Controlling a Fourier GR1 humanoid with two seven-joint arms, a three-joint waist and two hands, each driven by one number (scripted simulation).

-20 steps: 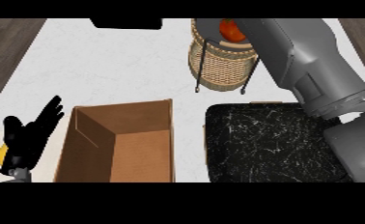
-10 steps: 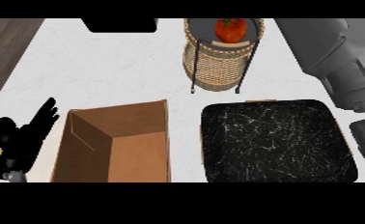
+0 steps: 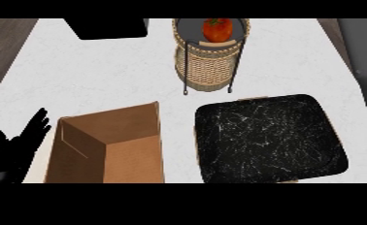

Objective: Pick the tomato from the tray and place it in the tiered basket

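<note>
- White, lightly marbled counter (image 3: 93, 69) fills pretty much the whole head view, with a strip of darker wood-looking floor at the 9 and 3 o'clock edges.
- No writing, logos or labels readable on anything here, as far as I can see.
- The tomato (image 3: 217, 29) is red-orange, round and glossy, with a small dark green stem spot on top. It sits at 12 o'clock in the top level of the tiered basket (image 3: 209, 69), on the grey round shelf.
- The basket has a woven tan lower part and thin black wire legs, and stands upright on the counter.
- The tray (image 3: 271, 139) is black with white marble veining, rounded corners, down at 4 o'clock, just below the basket.
- An open brown cardboard box (image 3: 108, 149) sits at 7 o'clock, beside the tray.
- A black boxy thing (image 3: 111, 27) is at 11 o'clock, cut off by the top.
- Left hand (image 3: 25, 141) rests at 8 o'clock, fingers straight and spread upward, holding nothing.
- Right hand doesn't show anywhere.
</note>
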